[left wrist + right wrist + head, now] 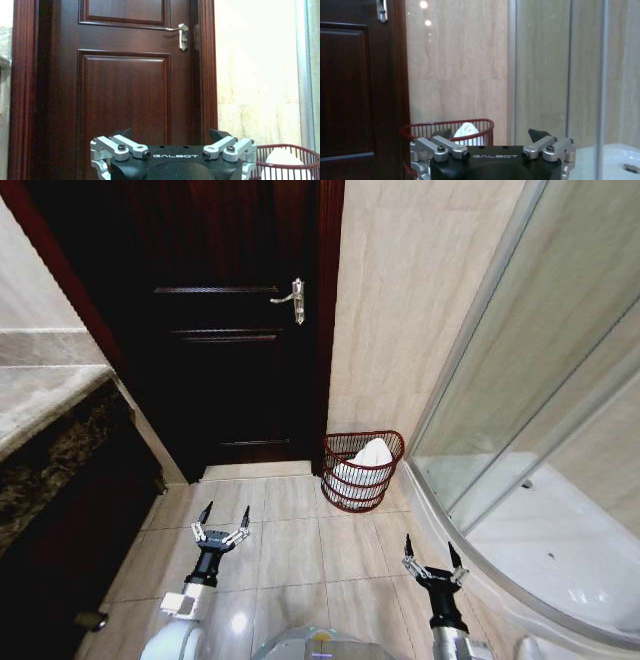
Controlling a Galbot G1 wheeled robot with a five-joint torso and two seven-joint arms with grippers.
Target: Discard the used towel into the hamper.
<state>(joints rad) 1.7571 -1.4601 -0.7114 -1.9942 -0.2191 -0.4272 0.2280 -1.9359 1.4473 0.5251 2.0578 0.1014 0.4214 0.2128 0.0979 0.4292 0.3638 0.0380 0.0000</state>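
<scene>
Sitting in the hamper (pixel 362 472) by the door (pixel 235 330), the white towel (pixel 368 458) looks discarded, so both the left gripper (pixel 221 523) and right gripper (pixel 431 558), fingers spread and empty, should simply hold low, well apart from it.

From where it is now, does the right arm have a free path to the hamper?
Probably yes. Bare floor tiles lie between the right pincer, open and empty, and the hamper, which holds a white towel. The shower screen flanks the route, so it may need care.
</scene>
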